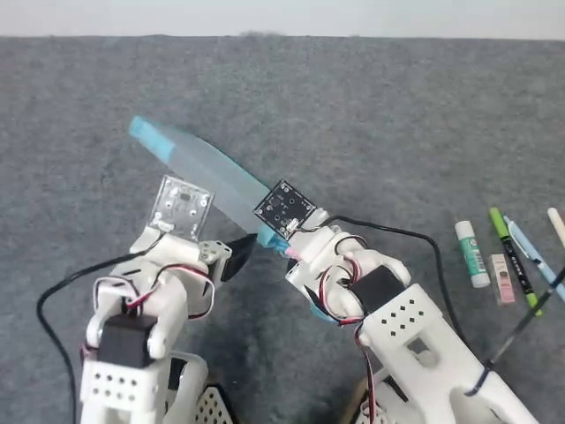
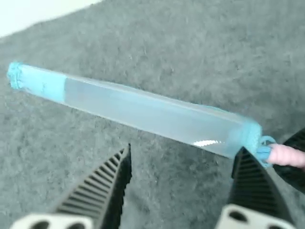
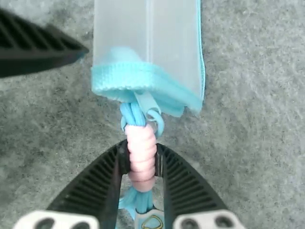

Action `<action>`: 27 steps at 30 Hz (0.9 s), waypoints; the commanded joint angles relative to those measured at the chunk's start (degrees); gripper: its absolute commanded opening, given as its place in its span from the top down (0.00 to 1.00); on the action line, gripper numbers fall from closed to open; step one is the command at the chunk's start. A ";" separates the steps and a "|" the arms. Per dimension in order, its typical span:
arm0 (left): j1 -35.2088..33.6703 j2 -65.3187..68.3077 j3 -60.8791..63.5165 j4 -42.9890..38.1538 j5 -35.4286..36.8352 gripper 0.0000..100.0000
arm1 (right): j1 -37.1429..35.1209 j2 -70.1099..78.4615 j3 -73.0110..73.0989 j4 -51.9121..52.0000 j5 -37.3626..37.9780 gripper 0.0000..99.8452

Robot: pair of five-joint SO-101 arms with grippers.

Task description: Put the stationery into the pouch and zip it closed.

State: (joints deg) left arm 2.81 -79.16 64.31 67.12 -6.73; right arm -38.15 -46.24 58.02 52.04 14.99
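Obs.: pouch (image 1: pixel 212 177) (image 2: pixel 143 112) (image 3: pixel 147 33), long, translucent pale blue, lies diagonally on the grey bench (image 1: pixel 397 106), closed end at far left, zipper end near centre between the two arms. Right jaws are clamped narrowly on the pink pull tab (image 3: pixel 141 152) (image 1: pixel 290 252) (image 2: pixel 286 155) hanging off the zipper end by a blue cord. Left jaws are spread wide with nothing in them, poised over the near side of the pouch, one finger just beside the zipper end; contact cannot be told. Stationery waits well apart at the right: glue stick (image 1: pixel 472 253), green pen (image 1: pixel 515 259), pink eraser (image 1: pixel 502 278), blue pen (image 1: pixel 530 252). Pouch looks empty. Handling estimate: thin soft film, very light, likely slick; it will slide or buckle under a pull on the tab unless anchored. Best hold for the free arm looks like the woven blue band at the zipper end, stiffer than the film. The pens are rigid, so take them mid-barrel.
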 commanded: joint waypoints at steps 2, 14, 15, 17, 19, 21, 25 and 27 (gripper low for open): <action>0.70 -1.32 -1.54 -0.88 -0.70 0.68 | 0.31 -0.13 -2.81 -1.10 -0.79 0.99; 8.44 7.91 -2.33 -2.73 -2.37 0.72 | 0.31 -0.04 -2.81 -1.10 -0.79 0.99; 8.44 8.09 -2.15 -3.60 -2.29 0.74 | 0.31 -0.04 -2.81 -1.10 -0.79 0.99; 8.18 8.18 -1.63 -5.27 -2.29 0.78 | 0.13 -0.04 -2.81 -1.10 -0.79 0.99; 8.18 8.18 -0.66 -6.95 -2.29 0.81 | -1.01 -0.04 -2.73 -1.01 -0.79 0.99; 8.53 8.18 0.75 -8.97 -2.29 0.81 | -2.42 -0.04 -2.64 -1.01 -0.79 0.99; 8.62 8.18 2.07 -10.55 -2.37 0.81 | -2.77 -0.13 -2.55 -1.01 -0.79 0.99; 8.62 8.18 2.07 -10.64 -2.55 0.81 | -2.86 -0.57 -2.55 -0.92 -0.79 0.99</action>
State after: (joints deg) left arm 11.16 -71.78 67.12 58.77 -8.04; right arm -40.35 -46.24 57.93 51.96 14.90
